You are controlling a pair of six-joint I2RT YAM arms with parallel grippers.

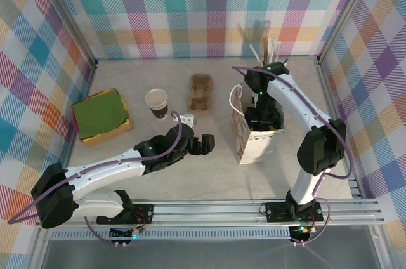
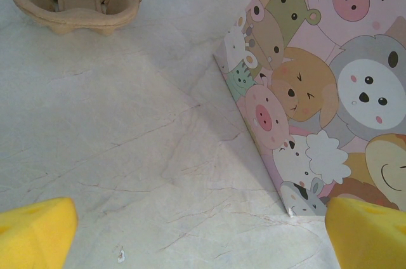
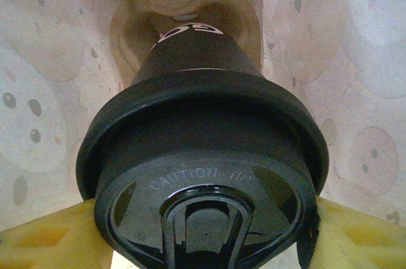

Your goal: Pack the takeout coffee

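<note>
Inside the bag (image 1: 246, 142), right claw (image 3: 203, 243) grips "CAUTION"-lidded takeout coffee (image 3: 203, 129); left claw (image 2: 203, 234) wide open.

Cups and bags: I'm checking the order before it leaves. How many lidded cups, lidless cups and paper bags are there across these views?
Lidded cup: 1
Lidless cup: 1
Paper bag: 1
Total: 3
</note>
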